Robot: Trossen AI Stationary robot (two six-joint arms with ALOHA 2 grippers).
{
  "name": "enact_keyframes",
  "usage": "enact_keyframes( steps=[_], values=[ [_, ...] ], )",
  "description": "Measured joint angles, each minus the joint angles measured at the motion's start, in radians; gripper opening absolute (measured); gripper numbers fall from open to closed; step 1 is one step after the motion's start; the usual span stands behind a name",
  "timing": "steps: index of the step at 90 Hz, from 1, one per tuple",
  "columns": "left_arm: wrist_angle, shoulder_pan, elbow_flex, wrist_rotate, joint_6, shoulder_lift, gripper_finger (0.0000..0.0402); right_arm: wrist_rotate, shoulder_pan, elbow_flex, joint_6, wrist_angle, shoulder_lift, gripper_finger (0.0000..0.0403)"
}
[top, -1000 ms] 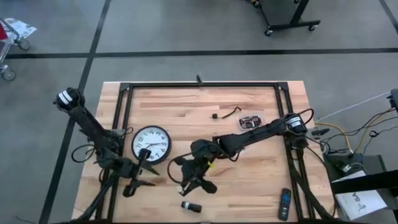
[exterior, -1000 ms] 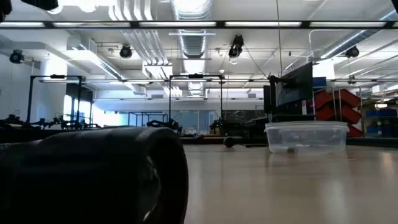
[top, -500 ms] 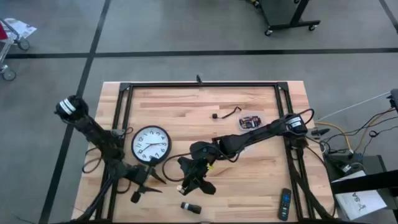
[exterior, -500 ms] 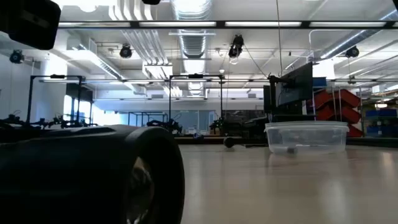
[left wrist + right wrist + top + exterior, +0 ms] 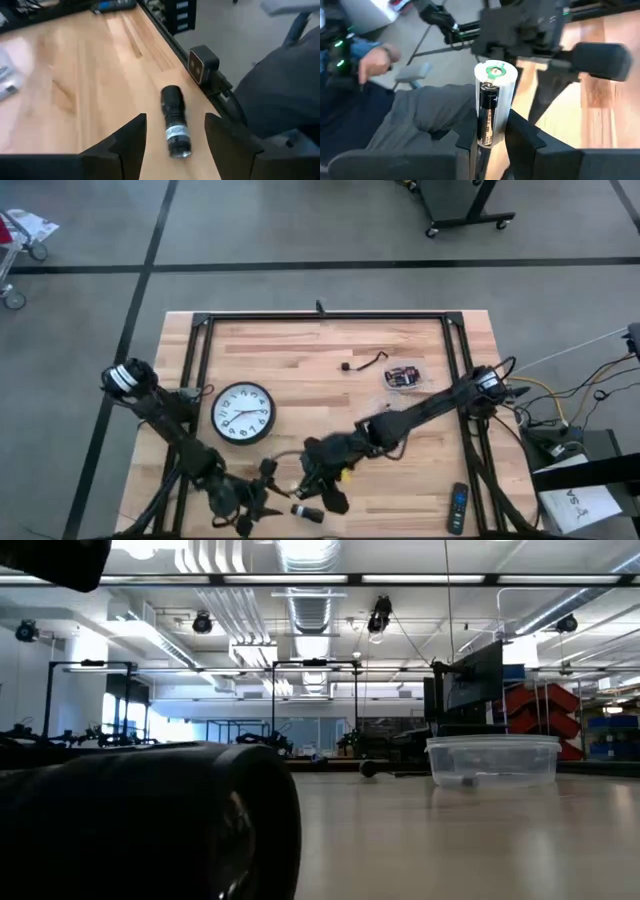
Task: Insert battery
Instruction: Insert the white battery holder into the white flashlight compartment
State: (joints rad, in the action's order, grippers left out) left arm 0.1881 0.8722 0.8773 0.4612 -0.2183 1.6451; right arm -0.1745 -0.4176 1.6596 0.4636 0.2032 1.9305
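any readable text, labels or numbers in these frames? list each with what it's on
None reads.
Wall clock: dial numerals too small.
Flashlight: pale label band, blurred.
Battery holder in the right hand: black battery's print blurred.
Remote: buttons illegible.

A robotics laboratory in an open industrial hall is shown. A butcher-block workbench (image 5: 320,370), edged by a black metal frame (image 5: 320,315), is set on a grey concrete floor (image 5: 300,225) marked with dark lines. Exposed ductwork (image 5: 310,580), strip lights (image 5: 420,579) and hanging fixtures are seen overhead in the low view, with further test rigs (image 5: 90,690) and red storage racks (image 5: 545,710) behind. Loose cabling (image 5: 560,395) is trailed beside the bench, and a seated person (image 5: 375,60) is glimpsed at its edge.
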Motion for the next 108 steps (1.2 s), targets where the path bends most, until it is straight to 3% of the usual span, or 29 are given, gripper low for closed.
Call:
enact_keyframes(
  steps=[10,30,47,65,89,108],
  values=[
    [-0.057,0.000,0.106,-0.014,-0.022,0.091,0.0198,0.103,-0.059,0.000,0.071,0.032,0.000,0.0048],
    [-0.079,-0.046,0.252,-0.005,-0.067,0.254,0.0210,0.208,-0.132,0.000,0.214,0.035,0.000,0.0056],
    [-0.080,-0.105,0.312,-0.072,-0.139,0.365,0.0207,0.262,-0.185,0.000,0.308,0.034,0.000,0.0048],
    [-0.083,-0.116,0.317,-0.081,-0.173,0.393,0.0200,0.288,-0.209,-0.001,0.383,0.081,0.000,0.0058],
    [-0.041,-0.148,0.234,0.030,-0.299,0.393,0.0162,0.333,-0.228,-0.016,0.423,0.110,0.007,0.0049],
    [-0.017,-0.208,0.161,0.214,-0.568,0.391,0.0132,0.333,-0.225,-0.026,0.517,0.132,0.072,0.0054]
  ],
)
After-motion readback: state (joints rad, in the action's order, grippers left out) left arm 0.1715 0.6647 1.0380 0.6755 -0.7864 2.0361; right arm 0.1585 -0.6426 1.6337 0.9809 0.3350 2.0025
